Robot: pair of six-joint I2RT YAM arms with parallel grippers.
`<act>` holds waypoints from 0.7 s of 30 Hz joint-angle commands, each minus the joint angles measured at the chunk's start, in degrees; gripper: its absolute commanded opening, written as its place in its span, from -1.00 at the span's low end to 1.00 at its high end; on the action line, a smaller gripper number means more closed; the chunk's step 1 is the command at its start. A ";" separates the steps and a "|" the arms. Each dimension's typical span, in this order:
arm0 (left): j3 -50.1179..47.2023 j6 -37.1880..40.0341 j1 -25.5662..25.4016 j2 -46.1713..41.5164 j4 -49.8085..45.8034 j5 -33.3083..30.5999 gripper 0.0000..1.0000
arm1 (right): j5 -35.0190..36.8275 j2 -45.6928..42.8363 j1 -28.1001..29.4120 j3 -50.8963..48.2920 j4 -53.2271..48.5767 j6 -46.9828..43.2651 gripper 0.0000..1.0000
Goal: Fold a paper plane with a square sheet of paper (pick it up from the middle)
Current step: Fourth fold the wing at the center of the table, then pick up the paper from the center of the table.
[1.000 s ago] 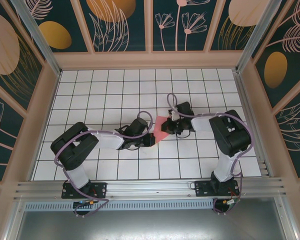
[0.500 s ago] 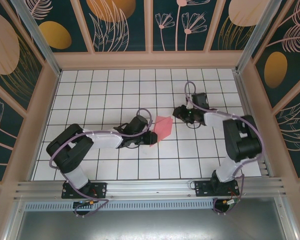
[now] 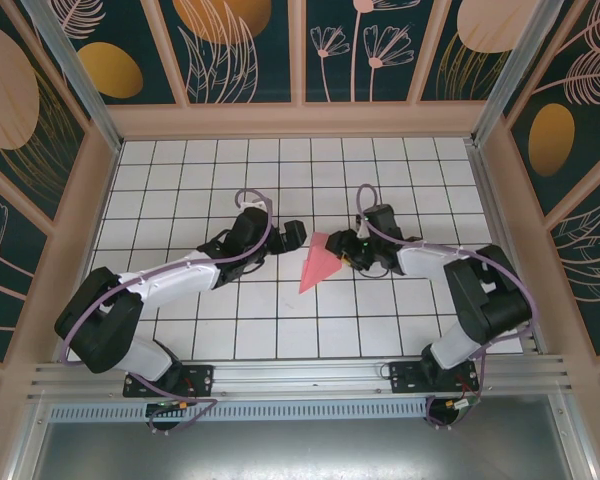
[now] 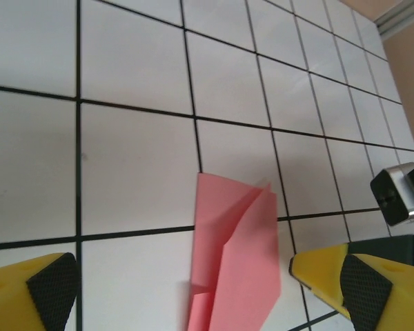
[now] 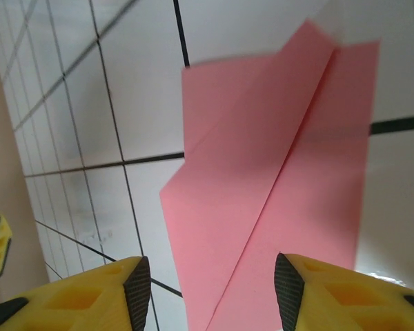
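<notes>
The square sheet of paper lies flat on the white grid table, folded into a slim pink-red paper plane (image 3: 318, 264) with a centre crease and its tip toward the near left. My left gripper (image 3: 292, 234) hovers just left of the plane's wide end. In the left wrist view that gripper (image 4: 207, 284) is open, with the plane (image 4: 238, 262) on the table between its fingertips, untouched. My right gripper (image 3: 342, 246) sits at the wide end's right side. In the right wrist view it (image 5: 212, 289) stands open over the plane (image 5: 276, 186), which is not pinched.
Wooden frame walls (image 3: 75, 240) enclose the gridded table (image 3: 180, 180) on three sides. An aluminium rail (image 3: 300, 375) runs along the near edge by the arm bases. Part of the right gripper's body (image 4: 400, 194) shows at the right of the left wrist view.
Both grippers have opened and let go of the paper. The left gripper rose and moved toward the far side. The right one swung away to the right, then returned to the wide end.
</notes>
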 commanded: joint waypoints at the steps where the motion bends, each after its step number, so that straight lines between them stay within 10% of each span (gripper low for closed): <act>1: -1.46 -1.80 0.38 0.11 1.23 0.50 0.97 | 2.08 2.83 1.83 2.28 0.84 3.95 0.05; 11: -2.36 -3.74 0.68 3.11 5.74 7.70 0.91 | 1.05 6.78 3.15 4.61 1.53 4.16 -0.06; 21: -2.85 -7.65 0.72 8.98 17.63 23.16 0.06 | 2.06 10.07 3.29 7.89 -1.64 3.32 -0.11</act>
